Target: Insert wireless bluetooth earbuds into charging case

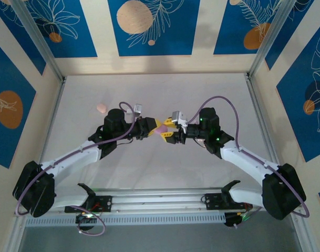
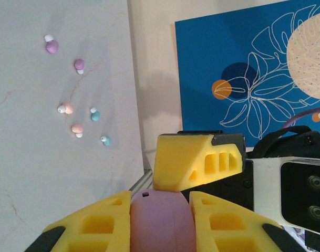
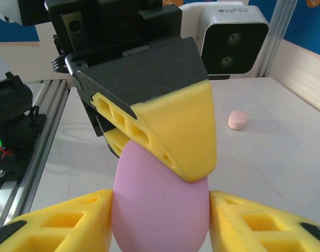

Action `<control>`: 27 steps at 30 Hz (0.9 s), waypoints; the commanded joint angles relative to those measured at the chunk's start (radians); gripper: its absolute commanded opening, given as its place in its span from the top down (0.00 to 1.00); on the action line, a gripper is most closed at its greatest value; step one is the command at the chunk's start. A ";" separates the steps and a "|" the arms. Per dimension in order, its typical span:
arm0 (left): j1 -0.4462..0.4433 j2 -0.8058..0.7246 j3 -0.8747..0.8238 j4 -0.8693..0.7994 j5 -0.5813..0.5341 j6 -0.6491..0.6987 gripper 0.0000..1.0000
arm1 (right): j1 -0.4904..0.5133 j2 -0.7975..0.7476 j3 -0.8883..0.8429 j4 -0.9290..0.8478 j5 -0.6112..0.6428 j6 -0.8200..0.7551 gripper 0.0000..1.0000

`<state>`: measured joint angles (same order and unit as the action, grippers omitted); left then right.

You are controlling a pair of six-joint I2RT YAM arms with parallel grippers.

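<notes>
A pinkish-purple oval charging case (image 1: pixel 158 133) hangs above the middle of the table, held from both sides. My left gripper (image 1: pixel 161 126) is shut on it; in the left wrist view the case (image 2: pixel 161 220) sits tight between my yellow fingers (image 2: pixel 91 228). My right gripper (image 1: pixel 168 137) meets it from the right, and both of its fingers (image 3: pixel 70 226) press the case (image 3: pixel 160 210). Several wireless bluetooth earbuds lie loose on the table: purple (image 2: pixel 52 46), pink (image 2: pixel 77 128) and light blue (image 2: pixel 95 115).
A second, pink case (image 3: pixel 237 119) lies on the table beyond the left arm (image 1: pixel 101 108). Aluminium rails (image 1: pixel 170 202) run along the table's near edge. Patterned blue walls (image 1: pixel 154 26) close in the sides and the back.
</notes>
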<state>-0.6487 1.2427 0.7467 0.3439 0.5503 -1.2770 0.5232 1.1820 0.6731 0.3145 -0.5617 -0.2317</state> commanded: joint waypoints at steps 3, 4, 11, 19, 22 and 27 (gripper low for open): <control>-0.005 -0.020 0.025 0.027 0.040 0.009 0.87 | -0.002 0.008 0.028 -0.053 -0.006 -0.027 0.50; -0.006 -0.019 0.026 0.026 0.039 0.010 0.87 | -0.002 0.008 0.030 -0.055 -0.005 -0.026 0.52; -0.006 -0.016 0.033 0.033 0.048 0.020 0.82 | -0.008 0.010 0.041 -0.069 -0.015 -0.014 0.63; -0.004 -0.078 0.091 -0.146 0.007 0.344 0.37 | -0.073 0.017 0.114 -0.185 -0.196 0.092 0.67; -0.004 -0.127 0.098 -0.231 -0.037 0.603 0.36 | -0.096 0.022 0.158 -0.249 -0.299 0.118 0.69; -0.004 -0.149 0.070 -0.169 0.079 0.935 0.38 | -0.109 0.020 0.203 -0.289 -0.380 0.128 0.70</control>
<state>-0.6495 1.0958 0.8108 0.1757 0.5594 -0.6296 0.4213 1.1973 0.8391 0.0853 -0.8364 -0.1310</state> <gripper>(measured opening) 0.617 0.374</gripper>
